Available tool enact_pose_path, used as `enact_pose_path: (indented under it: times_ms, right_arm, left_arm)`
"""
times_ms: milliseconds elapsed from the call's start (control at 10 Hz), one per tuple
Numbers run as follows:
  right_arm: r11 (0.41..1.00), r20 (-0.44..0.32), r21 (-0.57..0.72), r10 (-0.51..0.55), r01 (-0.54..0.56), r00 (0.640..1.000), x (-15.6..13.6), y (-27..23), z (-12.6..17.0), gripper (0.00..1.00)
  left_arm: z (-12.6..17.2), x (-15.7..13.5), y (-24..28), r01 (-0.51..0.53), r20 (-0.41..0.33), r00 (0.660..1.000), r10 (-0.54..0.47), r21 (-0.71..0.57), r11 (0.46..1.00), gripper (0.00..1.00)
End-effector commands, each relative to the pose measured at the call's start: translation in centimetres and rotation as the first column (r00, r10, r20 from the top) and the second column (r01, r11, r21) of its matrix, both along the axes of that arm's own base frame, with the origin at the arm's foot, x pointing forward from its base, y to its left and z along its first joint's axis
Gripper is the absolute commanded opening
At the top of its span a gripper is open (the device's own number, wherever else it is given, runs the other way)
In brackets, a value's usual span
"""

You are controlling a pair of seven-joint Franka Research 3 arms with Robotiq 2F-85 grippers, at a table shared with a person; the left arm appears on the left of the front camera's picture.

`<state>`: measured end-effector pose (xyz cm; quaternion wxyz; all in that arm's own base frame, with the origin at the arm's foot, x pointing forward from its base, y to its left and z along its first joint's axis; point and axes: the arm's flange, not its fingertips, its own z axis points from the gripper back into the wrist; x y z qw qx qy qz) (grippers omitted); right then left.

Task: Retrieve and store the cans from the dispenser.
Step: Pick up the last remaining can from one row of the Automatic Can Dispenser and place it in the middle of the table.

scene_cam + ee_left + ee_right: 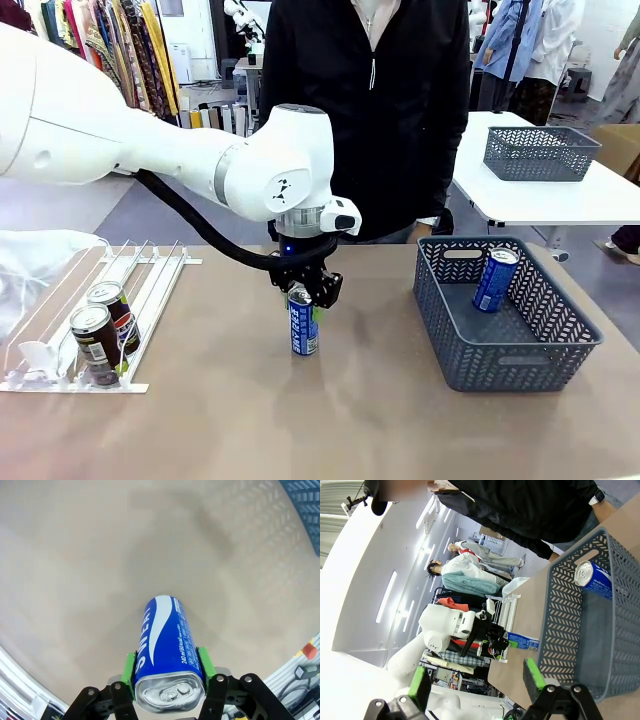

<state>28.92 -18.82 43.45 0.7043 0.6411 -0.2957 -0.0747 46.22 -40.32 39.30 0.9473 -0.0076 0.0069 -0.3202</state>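
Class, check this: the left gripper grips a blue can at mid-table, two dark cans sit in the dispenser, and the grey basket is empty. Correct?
Not quite: the grey basket is not empty; it holds one blue can, as the front view shows. The rest stands.

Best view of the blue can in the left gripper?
Left wrist view: the held blue can fills the middle, green pads clamping both sides near its top. Front view shows it upright under the left gripper. Right wrist view shows it small, far off.
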Motion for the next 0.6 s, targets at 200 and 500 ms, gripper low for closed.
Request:
enact_pose_path:
  times_ms: [200,500]
  right_arm:
    - [1.000,0.005,0.002,0.004,-0.004,1.000,0.0,0.0,0.4,1.00]
    - [1.000,0.005,0.002,0.004,-0.004,1.000,0.0,0.0,0.4,1.00]
  left_arm:
    - [0.5,-0.1,0.0,-0.010,-0.018,1.000,0.011,0.021,1.000,0.46]
    - [4.3,-1.0,1.3,-0.032,0.065,0.997,0.034,-0.041,0.999,1.00]
